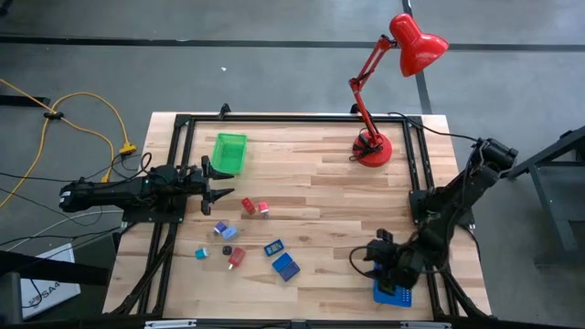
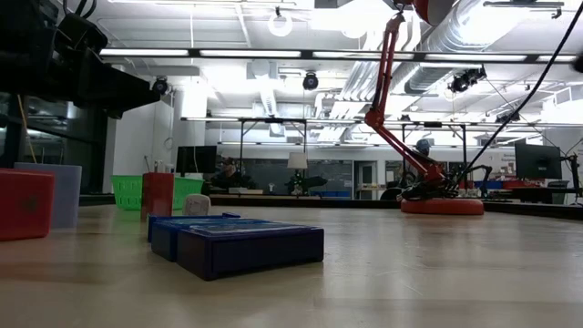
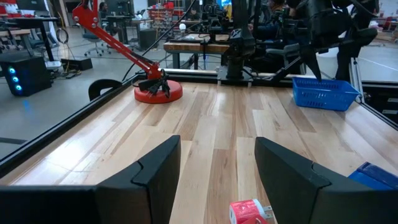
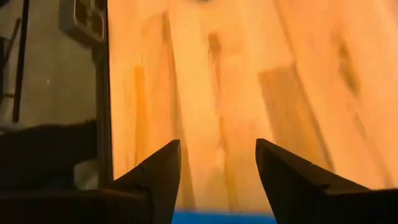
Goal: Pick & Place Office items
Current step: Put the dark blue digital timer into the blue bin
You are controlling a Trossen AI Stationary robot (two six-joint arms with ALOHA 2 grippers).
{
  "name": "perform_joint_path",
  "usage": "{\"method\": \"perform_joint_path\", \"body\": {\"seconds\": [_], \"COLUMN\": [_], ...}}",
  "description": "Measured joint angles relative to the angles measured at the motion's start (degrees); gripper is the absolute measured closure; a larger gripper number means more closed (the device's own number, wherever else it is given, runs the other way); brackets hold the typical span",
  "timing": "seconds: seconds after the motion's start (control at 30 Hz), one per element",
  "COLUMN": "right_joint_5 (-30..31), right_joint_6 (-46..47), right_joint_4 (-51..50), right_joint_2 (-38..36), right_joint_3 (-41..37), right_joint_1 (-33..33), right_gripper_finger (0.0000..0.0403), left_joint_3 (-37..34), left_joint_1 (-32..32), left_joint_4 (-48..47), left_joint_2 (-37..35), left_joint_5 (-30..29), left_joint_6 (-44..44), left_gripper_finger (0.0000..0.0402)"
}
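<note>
Overhead and wrist views of a wooden worktop (image 1: 320, 196) with two arms, the left still and the right moving.

Left gripper (image 1: 218, 189) — reaching in from the left edge, just beside the green tray (image 1: 229, 152); its fingers (image 3: 155, 177) stand well apart and hold nothing. A small red piece (image 3: 251, 211) lies on the wood just ahead of it.

Right gripper (image 1: 377, 249) — low at the near right corner, over the blue perforated tray (image 1: 391, 293); its fingers (image 4: 163, 168) are spread with only bare wood between them, and nothing is held.

Office items (image 1: 245, 239) — scattered loose on the worktop between the two arms: two red pieces (image 1: 255, 207) nearest the left gripper, a lilac-and-blue piece (image 1: 224, 229), a teal piece (image 1: 202, 252), a small black piece (image 1: 227, 249), a red block (image 1: 236, 258), and two flat blue blocks (image 1: 281, 259) towards the middle. None lies in either tray, so far as can be seen.

A red desk lamp (image 1: 384, 82) stands at the far side.
</note>
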Motion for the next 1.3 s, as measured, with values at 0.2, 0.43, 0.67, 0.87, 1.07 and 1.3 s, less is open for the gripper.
{"method": "perform_joint_path", "body": {"seconds": [0.2, 0.43, 0.67, 0.87, 1.07, 1.3], "right_joint_5": [1.3, 1.2, 1.2, 1.2, 0.8, -4.0], "right_joint_6": [-10.5, -26.5, -36.6, -43.4, -47.8, -48.2], "right_joint_4": [5.6, 14.5, 19.4, 21.3, 23.3, 25.0], "right_joint_2": [0.0, 0.0, 0.0, 0.0, 0.0, 0.3], "right_joint_3": [0.0, 0.0, 0.0, 0.0, 0.0, 0.0], "right_joint_1": [-6.2, -12.8, -17.0, -17.9, -17.8, -17.8], "right_gripper_finger": [0.0209, 0.0209, 0.0209, 0.0209, 0.0209, 0.0209], "left_joint_3": [0.0, 0.0, 0.0, 0.0, 0.0, 0.0], "left_joint_1": [0.0, 0.0, 0.0, 0.0, 0.0, 0.0], "left_joint_4": [0.0, 0.0, 0.0, 0.0, 0.0, 0.0], "left_joint_2": [0.0, 0.0, 0.0, 0.0, 0.0, 0.0], "left_joint_5": [0.0, 0.0, 0.0, 0.0, 0.0, 0.0], "left_joint_6": [0.0, 0.0, 0.0, 0.0, 0.0, 0.0], "left_gripper_finger": [0.0202, 0.0202, 0.0202, 0.0202, 0.0202, 0.0202]}}
